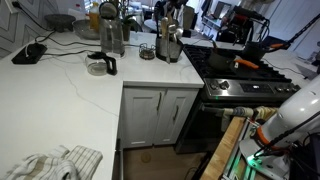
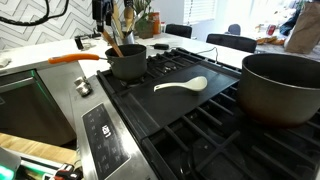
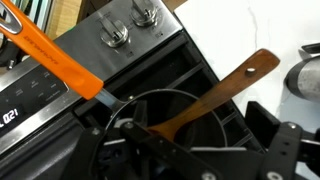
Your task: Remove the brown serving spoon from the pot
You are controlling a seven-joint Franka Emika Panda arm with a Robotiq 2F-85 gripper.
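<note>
The pot [image 2: 128, 66] is dark with a long orange handle [image 2: 72, 58] and stands on the far burner of the stove. The brown serving spoon [image 2: 112, 42] leans in it with its handle sticking up and out. In the wrist view I look down on the pot [image 3: 128, 108]. The brown spoon [image 3: 215, 90] runs from inside it up to the right, over the rim. My gripper [image 3: 188, 150] is open just above the pot, one dark finger on each side of the spoon's lower part. It is not closed on the spoon.
A white spoon [image 2: 180, 85] lies on the stovetop griddle. A large dark pot [image 2: 282, 88] stands on the near burner. Stove knobs [image 3: 115, 35] line the front panel. The white counter [image 1: 70, 80] carries glass jugs [image 1: 112, 35] and a cloth [image 1: 50, 162].
</note>
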